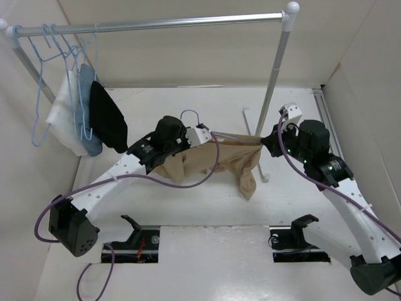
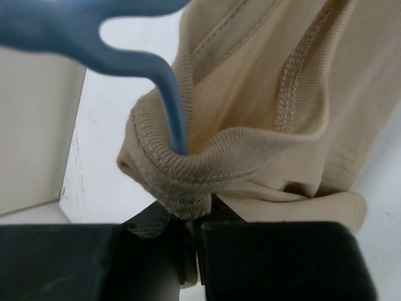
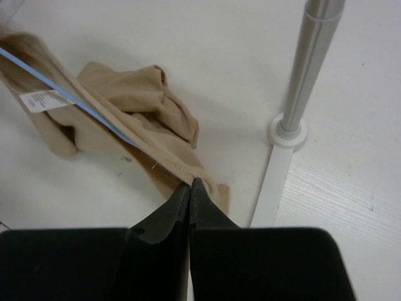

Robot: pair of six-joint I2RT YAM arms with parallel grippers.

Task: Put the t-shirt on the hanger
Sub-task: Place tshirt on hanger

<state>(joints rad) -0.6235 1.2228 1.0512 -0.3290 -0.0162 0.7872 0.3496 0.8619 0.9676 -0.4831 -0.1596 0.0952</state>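
The tan t-shirt [image 1: 229, 160] hangs stretched between my two grippers above the table, one end drooping down. My left gripper [image 1: 207, 137] is shut on its ribbed collar [image 2: 188, 172], jaws pinching the cloth [image 2: 187, 213]. A light-blue hanger [image 2: 172, 94] runs down into the neck opening, and its hook [image 1: 191, 116] sticks up by the left gripper. My right gripper [image 1: 264, 142] is shut on the shirt's far edge [image 3: 190, 184]. The right wrist view shows the hanger wire [image 3: 78, 100] lying along the t-shirt [image 3: 135, 94], next to a white label [image 3: 42, 99].
A clothes rack rail [image 1: 163, 24] spans the back, with several blue hangers [image 1: 59, 50], a white cloth [image 1: 62, 119], a blue cloth [image 1: 88, 128] and a black garment [image 1: 108, 116] at its left end. The rack's right pole [image 1: 276, 75] and foot [image 3: 285, 135] stand close to my right gripper.
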